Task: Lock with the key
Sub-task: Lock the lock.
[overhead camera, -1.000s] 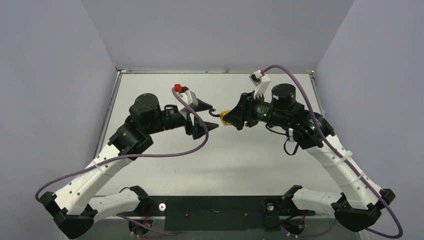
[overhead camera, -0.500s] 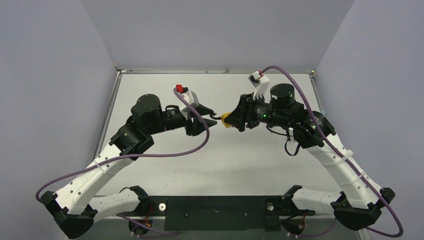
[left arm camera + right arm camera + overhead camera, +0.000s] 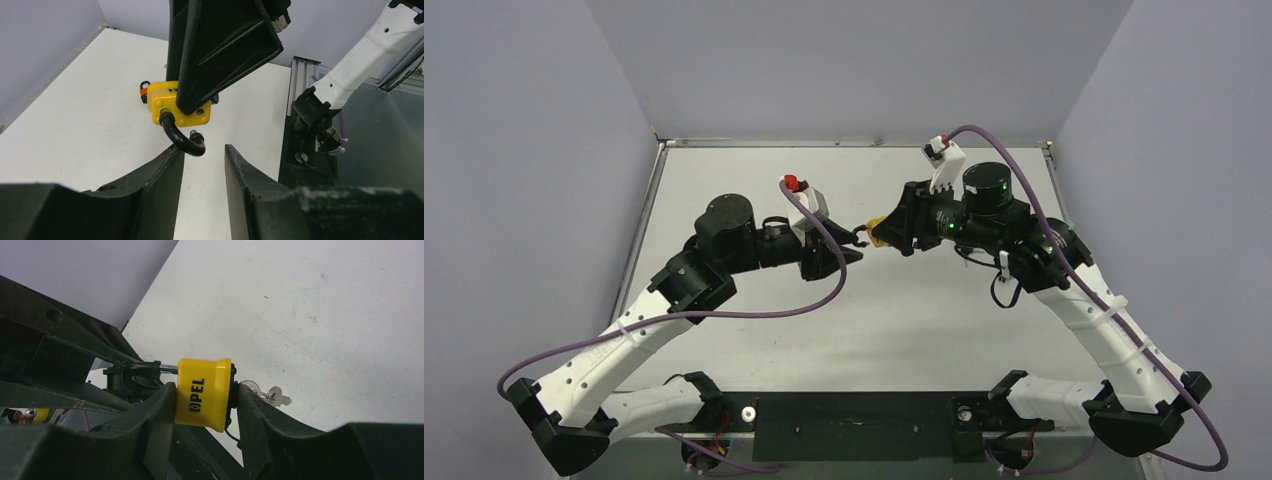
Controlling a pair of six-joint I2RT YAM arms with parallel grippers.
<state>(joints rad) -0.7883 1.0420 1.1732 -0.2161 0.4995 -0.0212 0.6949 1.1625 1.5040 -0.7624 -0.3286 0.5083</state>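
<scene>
Centrally, padlock (image 3: 876,233) well inside table (image 3: 724,170) edges.

Padlock (image 3: 204,394): yellow, lettered "OPEL", sideways in right gripper (image 3: 879,234)
Shackle (image 3: 176,139): black, one end free
Key (image 3: 274,396): silver, at padlock's base

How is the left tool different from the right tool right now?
The right tool is shut on the yellow lock; the left tool is open and grips nothing. The right tool's fingers press the lock's sides; the left tool's fingers stand apart, just by the lock's black shackle. Both are black, have two fingers, and face each other above the table.
</scene>
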